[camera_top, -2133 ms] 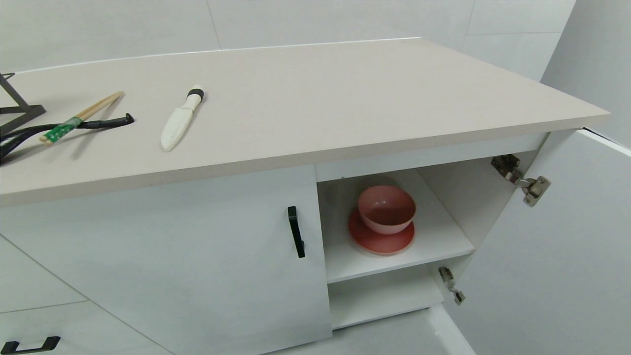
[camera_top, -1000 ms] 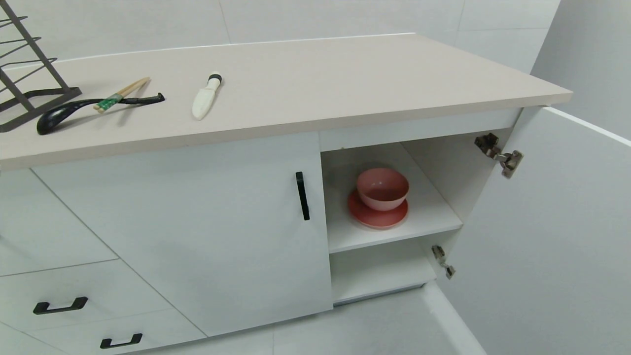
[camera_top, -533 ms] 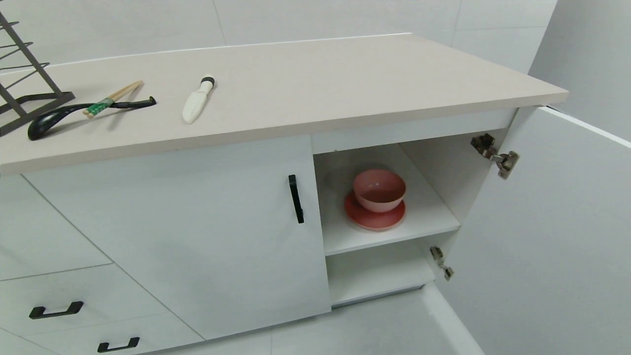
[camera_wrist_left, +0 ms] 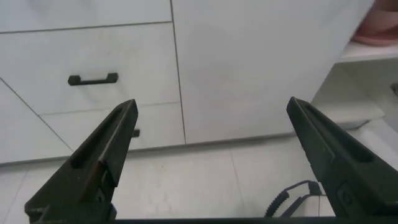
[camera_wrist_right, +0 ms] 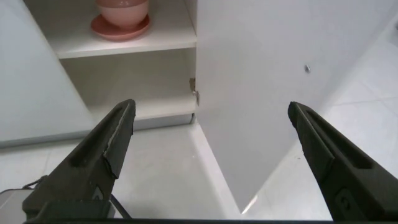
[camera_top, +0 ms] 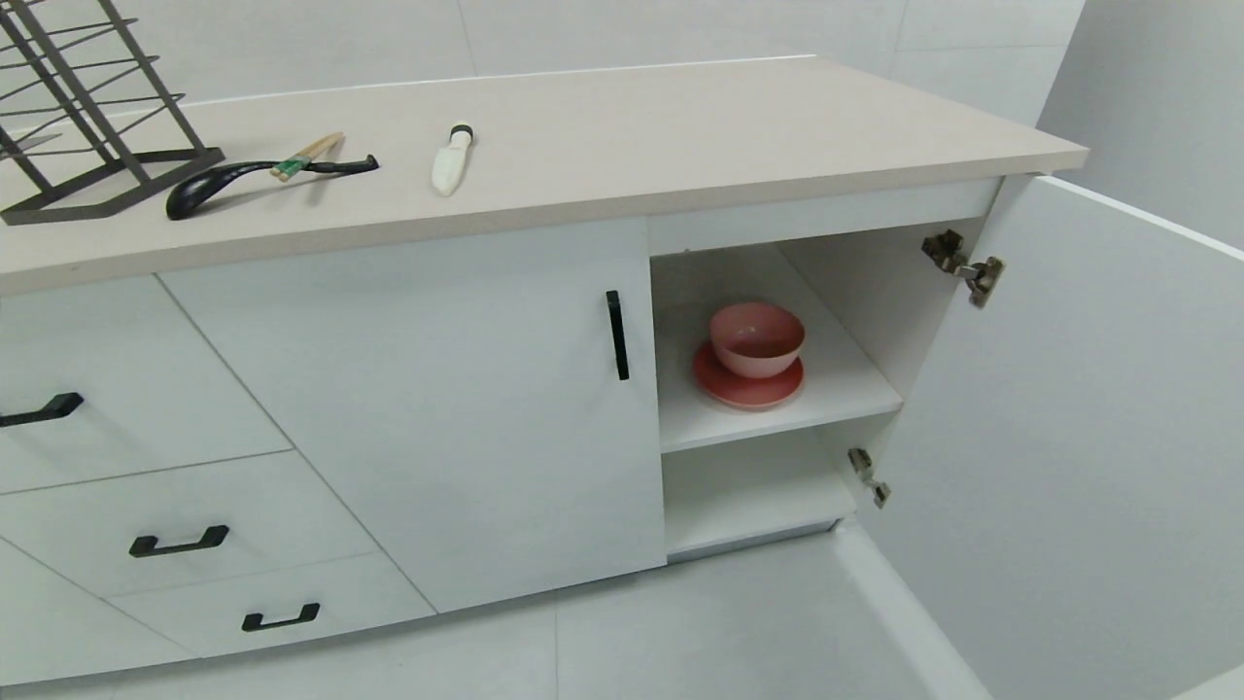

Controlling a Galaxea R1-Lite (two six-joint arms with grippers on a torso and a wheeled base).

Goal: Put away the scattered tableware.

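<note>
On the beige countertop [camera_top: 632, 126] lie a black ladle [camera_top: 233, 180], a pair of wooden chopsticks [camera_top: 309, 156] crossing its handle, and a white sheathed knife [camera_top: 453, 158]. Inside the open cabinet, a pink bowl [camera_top: 756, 338] sits on a red plate [camera_top: 748, 386] on the upper shelf; both appear again as bowl [camera_wrist_right: 122, 9] and plate [camera_wrist_right: 120, 27]. My left gripper [camera_wrist_left: 211, 115] hangs open low in front of the drawers. My right gripper [camera_wrist_right: 211, 115] hangs open before the open cabinet, holding nothing.
A dark wire rack [camera_top: 78, 107] stands at the counter's back left. The right cabinet door [camera_top: 1088, 428] swings wide open; the left door [camera_top: 437, 408] is closed with a black handle [camera_top: 616, 334]. Drawers with black handles [camera_top: 179, 542] lie to the left. White tiled floor lies below.
The whole head view has shifted: the camera has drawn back and turned left, so more drawers and the rack show. The tableware itself has not moved.
</note>
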